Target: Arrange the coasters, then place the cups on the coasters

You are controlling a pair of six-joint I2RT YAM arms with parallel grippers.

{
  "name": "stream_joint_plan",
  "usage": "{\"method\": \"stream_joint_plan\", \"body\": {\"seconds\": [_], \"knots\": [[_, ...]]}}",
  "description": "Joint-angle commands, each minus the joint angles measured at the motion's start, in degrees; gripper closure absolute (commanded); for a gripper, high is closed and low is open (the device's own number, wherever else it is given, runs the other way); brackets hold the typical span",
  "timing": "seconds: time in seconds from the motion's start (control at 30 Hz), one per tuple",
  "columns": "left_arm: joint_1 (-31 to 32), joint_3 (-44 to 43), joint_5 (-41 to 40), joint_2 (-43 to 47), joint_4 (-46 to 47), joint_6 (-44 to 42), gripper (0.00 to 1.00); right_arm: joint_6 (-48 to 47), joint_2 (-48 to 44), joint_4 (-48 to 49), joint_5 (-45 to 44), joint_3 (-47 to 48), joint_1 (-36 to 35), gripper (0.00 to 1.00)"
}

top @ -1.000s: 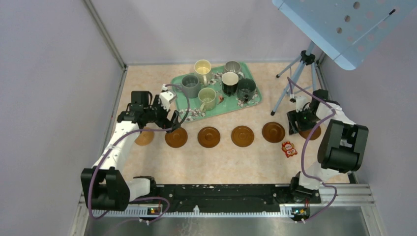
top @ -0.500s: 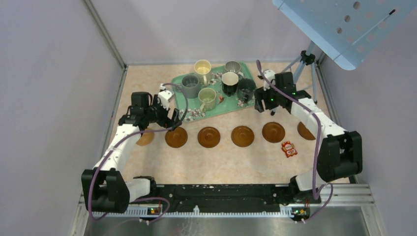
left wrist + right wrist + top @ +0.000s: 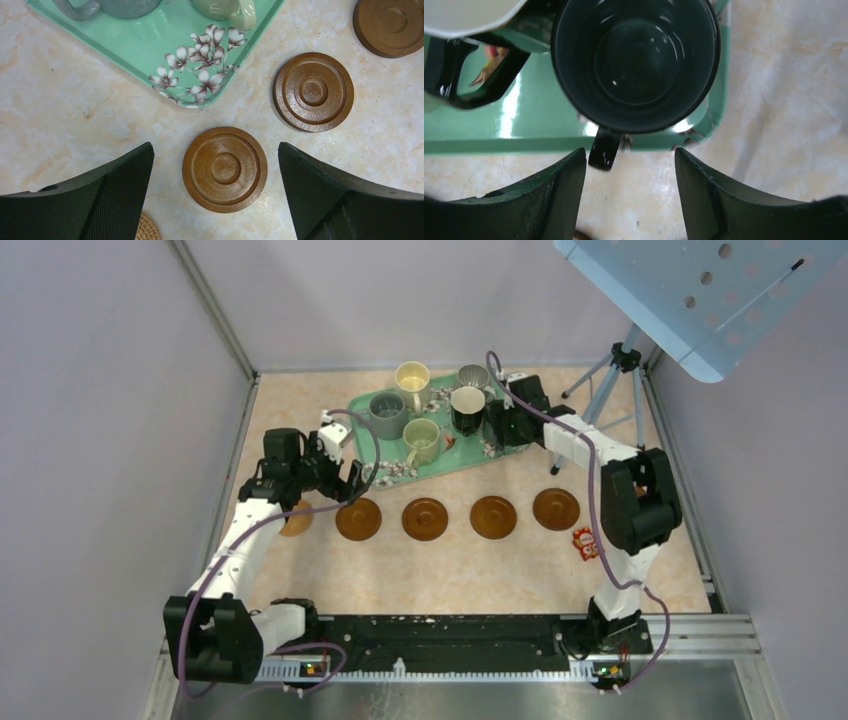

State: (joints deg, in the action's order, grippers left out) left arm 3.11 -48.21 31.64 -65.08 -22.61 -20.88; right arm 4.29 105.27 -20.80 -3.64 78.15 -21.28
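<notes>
- The woven tan round coaster (image 3: 292,523) lies at the left end of the row, partly under the left arm.
- The left gripper (image 3: 345,483) hangs high above the second coaster, a brown wooden disc with a raised centre ring (image 3: 225,169). Its jaws are spread wide and empty, and the disc shows between them, untouched.
- The row runs on rightward, evenly spaced, to the rightmost brown coaster (image 3: 556,508). Five discs show; a sixth I cannot see.
- Beyond the row, the green floral rectangular tray (image 3: 460,458) holds all the mugs, so no cup is on a coaster yet.
- The right gripper (image 3: 630,157) is over the tray's near right corner, above the dark grey-green mug (image 3: 634,60). Its jaws stand apart and hold nothing, and the mug's handle (image 3: 603,150) points into the gap between them.
- The step in hand looks like grasping this mug. The fingers should come down squarely on the handle, or straddle the wall beside it.
- The black mug with white inside (image 3: 467,408) stands just left, so the left finger needs care there.
- Lift straight up past the tray rim before swinging to a coaster, and set the mug centred on the ring.
</notes>
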Motion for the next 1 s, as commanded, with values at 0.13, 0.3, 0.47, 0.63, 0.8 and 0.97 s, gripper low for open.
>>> {"method": "stream_joint_plan", "body": {"seconds": [0.13, 0.3, 0.47, 0.63, 0.8, 0.97], "knots": [[0.1, 0.6, -1.1, 1.6, 1.9, 0.7, 0.01, 1.2, 5.9, 0.8, -6.8, 7.7, -0.6, 0.47], [0.1, 0.6, -0.7, 1.4, 2.1, 0.6, 0.01, -1.5, 6.5, -1.1, -3.6, 8.9, 0.9, 0.53], [0.1, 0.7, -0.5, 1.0, 2.2, 0.5, 0.01, -6.2, 9.2, -5.0, 1.7, 12.6, 1.4, 0.53], [0.1, 0.6, -0.4, 1.0, 1.9, 0.5, 0.01, -6.6, 13.9, -10.1, 4.6, 18.3, 2.4, 0.53], [0.1, 0.6, 0.2, 1.0, 1.6, 0.5, 0.01, -5.9, 14.0, -9.0, 5.4, 18.5, 3.0, 0.56], [0.1, 0.6, 0.4, 0.8, 1.8, 0.5, 0.01, -6.5, 14.0, -7.9, 4.5, 18.3, 3.1, 0.63]]}}
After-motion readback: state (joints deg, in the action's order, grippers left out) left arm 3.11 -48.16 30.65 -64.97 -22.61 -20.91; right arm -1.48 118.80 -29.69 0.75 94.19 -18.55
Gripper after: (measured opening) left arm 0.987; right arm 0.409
